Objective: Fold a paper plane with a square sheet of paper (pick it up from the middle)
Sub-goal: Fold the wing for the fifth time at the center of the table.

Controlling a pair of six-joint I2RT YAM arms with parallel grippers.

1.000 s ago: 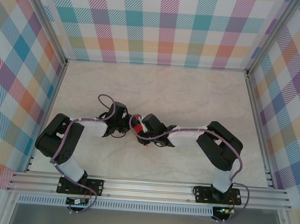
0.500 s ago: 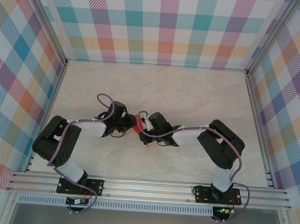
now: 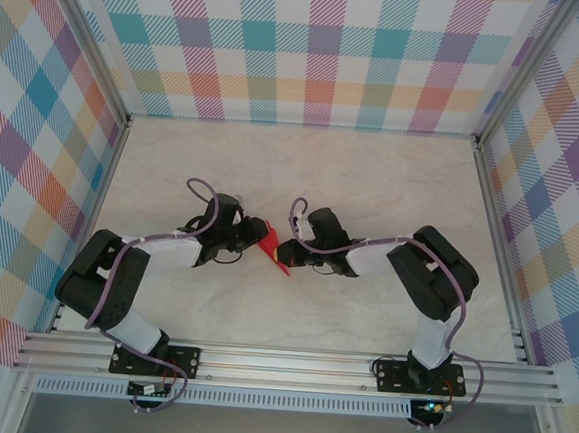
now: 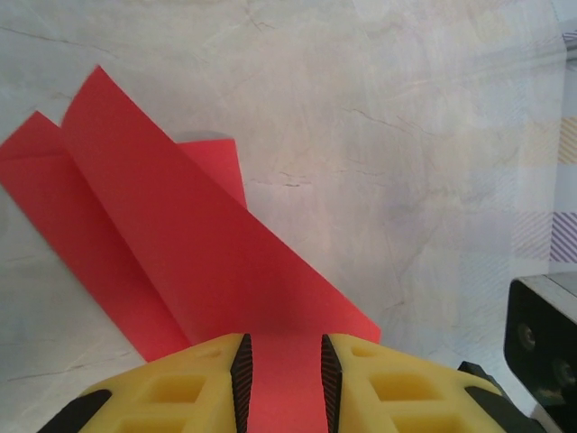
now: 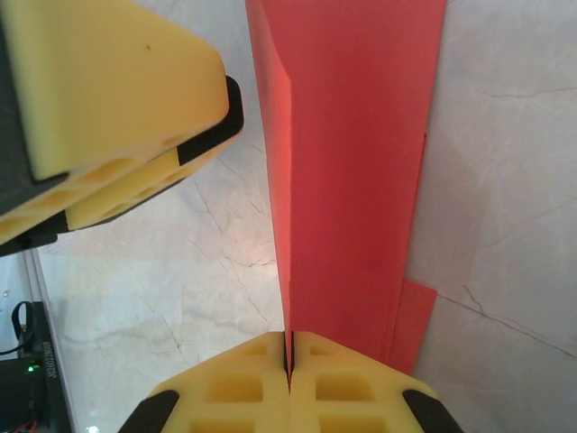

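Observation:
The red sheet of paper (image 3: 276, 250) is folded into a slim, pointed plane shape and sits mid-table between the two grippers. My right gripper (image 3: 290, 249) is shut on its raised centre fold; in the right wrist view the ridge of the paper (image 5: 352, 162) runs straight into the closed right gripper (image 5: 289, 356). My left gripper (image 3: 258, 236) is at the paper's other side. In the left wrist view its jaws (image 4: 282, 370) stand apart over a flat red panel of the paper (image 4: 180, 225), which shows face-on between the pads, not pinched.
The marble-patterned tabletop (image 3: 372, 183) is walled by plaid panels (image 3: 313, 48) at the back and both sides. The left gripper's yellow fingers (image 5: 117, 90) hang close beside the paper in the right wrist view. An aluminium rail (image 3: 288, 362) runs along the near edge.
The right gripper has closed on the paper's fold. The right wrist shifted right and slightly farther up the table, and more of the red paper now shows between the wrists, pointing toward the near side.

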